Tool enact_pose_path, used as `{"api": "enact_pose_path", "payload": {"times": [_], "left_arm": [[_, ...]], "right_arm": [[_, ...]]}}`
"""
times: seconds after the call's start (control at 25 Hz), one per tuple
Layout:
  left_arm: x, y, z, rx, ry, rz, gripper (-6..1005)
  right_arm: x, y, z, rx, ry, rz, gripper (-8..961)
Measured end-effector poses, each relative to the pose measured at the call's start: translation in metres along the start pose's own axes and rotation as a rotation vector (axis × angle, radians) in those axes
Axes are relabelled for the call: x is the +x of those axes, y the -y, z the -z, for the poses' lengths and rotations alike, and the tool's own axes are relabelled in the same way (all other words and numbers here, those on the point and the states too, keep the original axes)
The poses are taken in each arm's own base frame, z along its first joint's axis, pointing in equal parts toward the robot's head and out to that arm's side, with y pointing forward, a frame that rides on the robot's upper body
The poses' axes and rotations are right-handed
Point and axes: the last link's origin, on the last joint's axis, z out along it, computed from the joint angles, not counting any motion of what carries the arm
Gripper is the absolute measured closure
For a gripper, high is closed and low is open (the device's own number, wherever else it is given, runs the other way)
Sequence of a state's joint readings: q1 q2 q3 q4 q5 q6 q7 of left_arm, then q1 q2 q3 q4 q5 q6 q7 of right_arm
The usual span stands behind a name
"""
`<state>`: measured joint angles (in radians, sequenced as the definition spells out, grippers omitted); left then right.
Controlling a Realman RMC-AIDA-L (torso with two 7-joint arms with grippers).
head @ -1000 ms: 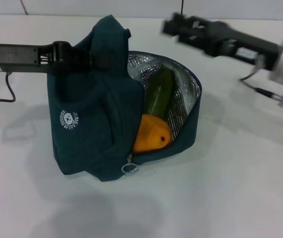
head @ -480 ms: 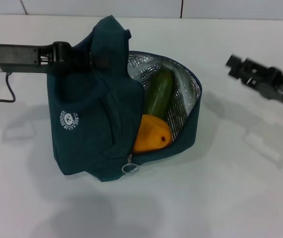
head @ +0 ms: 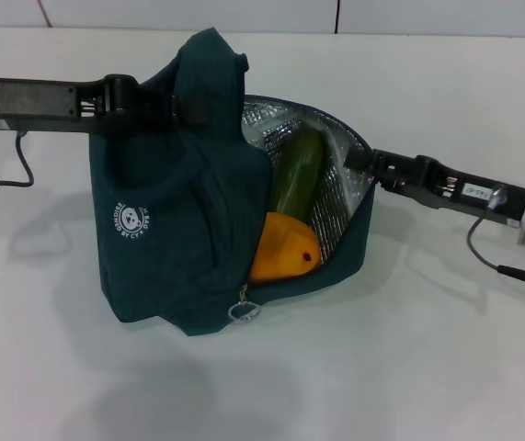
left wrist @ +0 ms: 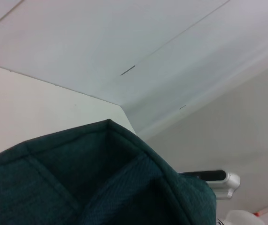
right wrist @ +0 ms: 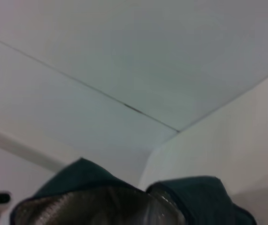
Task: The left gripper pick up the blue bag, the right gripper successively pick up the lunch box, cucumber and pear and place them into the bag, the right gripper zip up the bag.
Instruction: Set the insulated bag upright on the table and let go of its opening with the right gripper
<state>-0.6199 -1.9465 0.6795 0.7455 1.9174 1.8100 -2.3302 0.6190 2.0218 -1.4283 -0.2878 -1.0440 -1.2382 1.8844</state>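
Observation:
The blue bag (head: 175, 230) stands open on the white table, its foil lining showing. My left gripper (head: 187, 108) is shut on the bag's raised handle and holds it up. Inside the bag the cucumber (head: 296, 172) leans upright against the lining, and the pear (head: 282, 246) lies in front of it near the opening. The lunch box does not show in any view. My right gripper (head: 359, 163) reaches in from the right and sits at the bag's right rim. The ring zipper pull (head: 242, 311) hangs at the front bottom corner. The left wrist view shows the bag's fabric (left wrist: 101, 187) close up.
The white table (head: 427, 367) spreads around the bag, with a wall seam at the back. A cable (head: 501, 266) trails from the right wrist onto the table. The right wrist view looks over the bag's foil-lined rim (right wrist: 101, 206).
The right arm swung from the back of the table out to the right, then came down and in to the bag's right rim. The left arm and bag barely shifted.

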Motion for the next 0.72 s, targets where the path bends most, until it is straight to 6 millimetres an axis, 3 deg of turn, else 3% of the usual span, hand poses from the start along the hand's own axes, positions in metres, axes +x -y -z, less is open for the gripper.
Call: {"api": "enact_pose_path", "payload": {"times": [0.24, 0.72], "left_arm": [[-0.0001, 0.0000, 0.0000, 0.000, 0.000, 0.000, 959], [0.0011, -0.0008, -0.0011, -0.001, 0.005, -0.004, 959]], "right_arm": [[0.0014, -0.0019, -0.0051, 0.009, -0.061, 0.065, 447], [-0.0002, -0.0060, -0.0039, -0.015, -0.054, 0.111, 729]]}}
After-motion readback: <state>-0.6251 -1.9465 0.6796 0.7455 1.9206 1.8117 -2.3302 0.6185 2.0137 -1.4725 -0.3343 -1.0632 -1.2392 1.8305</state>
